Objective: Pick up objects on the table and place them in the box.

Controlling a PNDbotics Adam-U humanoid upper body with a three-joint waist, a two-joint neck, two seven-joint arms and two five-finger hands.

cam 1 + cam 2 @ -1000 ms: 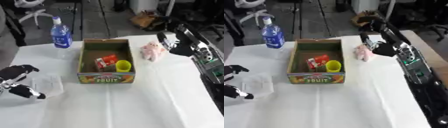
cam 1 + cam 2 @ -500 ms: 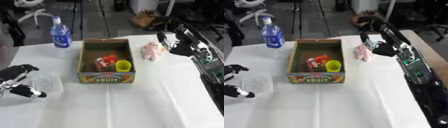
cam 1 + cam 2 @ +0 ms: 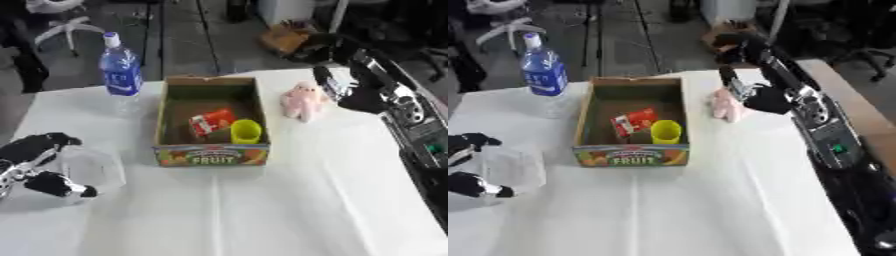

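Two robot hands are showing: the right robot hand (image 3: pixel 343 91) is in the air, not touching the pink plush toy (image 3: pixel 301 100); the left robot hand (image 3: pixel 39 165) is curling around a clear plastic container (image 3: pixel 87 167)

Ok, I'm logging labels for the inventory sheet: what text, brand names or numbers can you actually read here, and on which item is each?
"FRUIT": on the front panel of the cardboard box.
Blue label on the water bottle: print too blurred to read.
Red packet inside the box: white patch, nothing legible.
Yellow cup, pink plush toy: no text seen.
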